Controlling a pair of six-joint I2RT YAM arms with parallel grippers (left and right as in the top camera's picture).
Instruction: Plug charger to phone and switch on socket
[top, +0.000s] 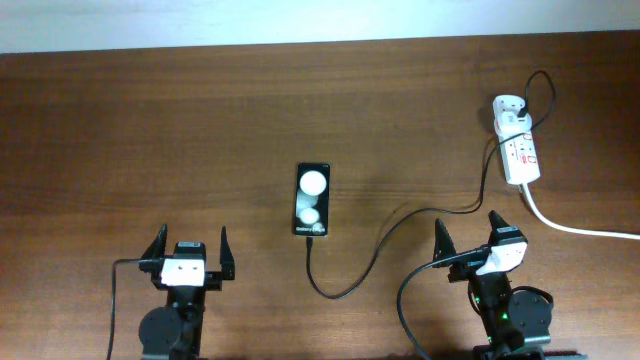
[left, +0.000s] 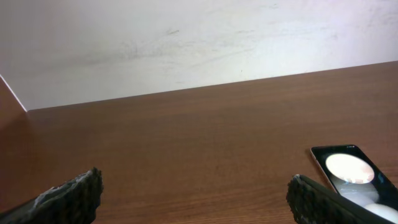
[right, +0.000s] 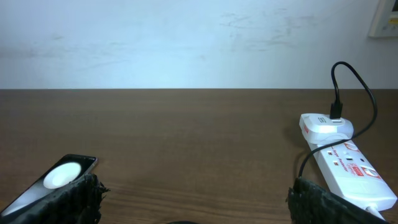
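Observation:
The black phone (top: 311, 201) lies flat mid-table, with two white round spots on its face. It also shows in the left wrist view (left: 348, 174) and the right wrist view (right: 59, 177). The thin black charger cable (top: 385, 245) runs from the white adapter on the socket (top: 517, 147) across the table to the phone's near end, where its plug tip (top: 311, 242) meets the phone. The socket also shows in the right wrist view (right: 345, 162). My left gripper (top: 190, 243) is open and empty, left of the phone. My right gripper (top: 468, 232) is open and empty, below the socket.
The socket's thick white cord (top: 580, 228) trails off to the right edge. A pale wall runs behind the table's far edge (top: 300, 45). The charger cable loops just left of my right gripper.

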